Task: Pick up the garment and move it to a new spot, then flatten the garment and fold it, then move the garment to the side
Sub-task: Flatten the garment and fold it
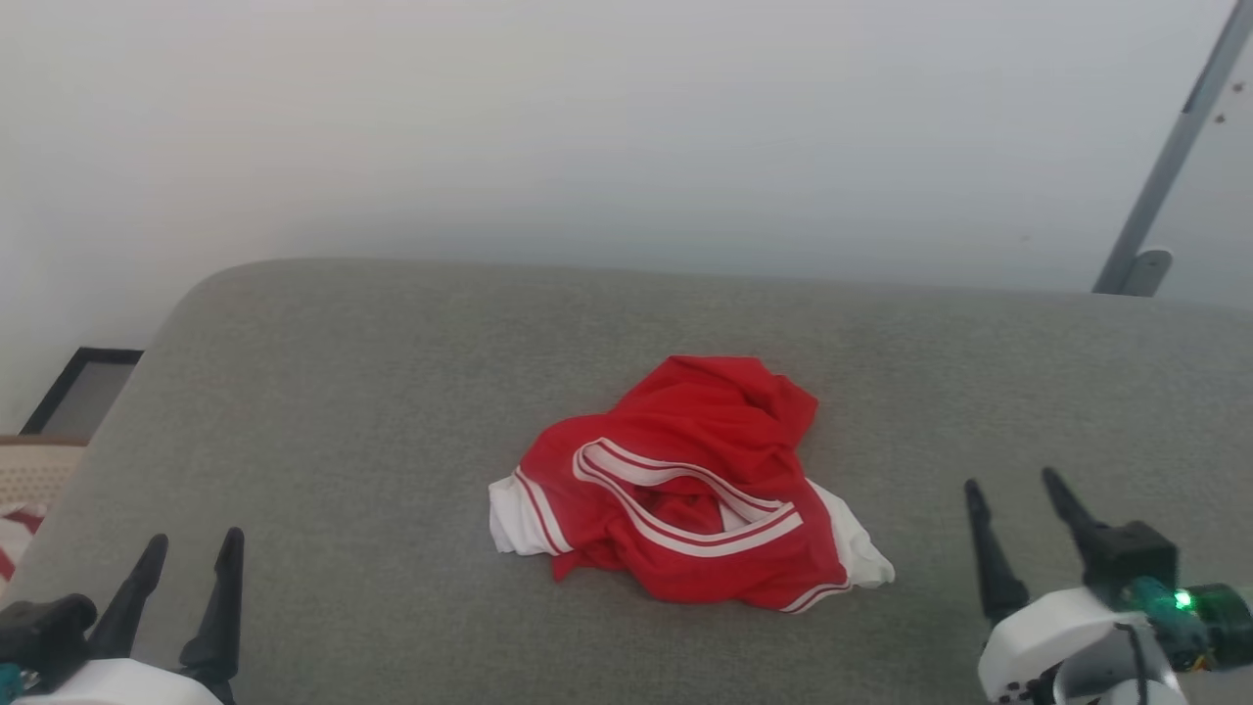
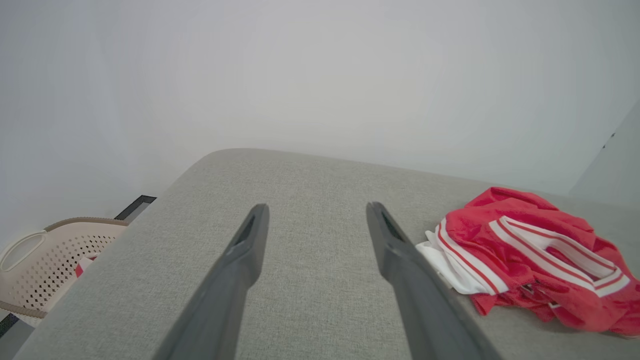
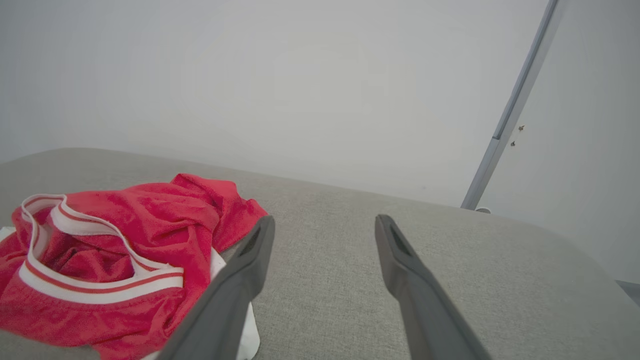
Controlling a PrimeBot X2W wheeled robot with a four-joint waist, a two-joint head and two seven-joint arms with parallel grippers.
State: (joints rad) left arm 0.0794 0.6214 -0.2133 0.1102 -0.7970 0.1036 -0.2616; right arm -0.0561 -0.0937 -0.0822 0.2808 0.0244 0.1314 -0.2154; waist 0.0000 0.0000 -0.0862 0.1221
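On the grey cushion (image 1: 343,392) the garment (image 1: 685,480) lies crumpled between our left gripper (image 1: 193,550) and right gripper (image 1: 1013,490), both spread wide and empty; pinching one loose fold may drag it bunched.

I take this for a room in a home: a grey woven-fabric upholstered surface (image 1: 343,392) stands before a plain white wall (image 1: 587,117), a crumpled bright red fabric shirt with white striped trim (image 1: 685,431) lies on it, and a beige perforated plastic laundry basket (image 2: 55,260) sits beside it.
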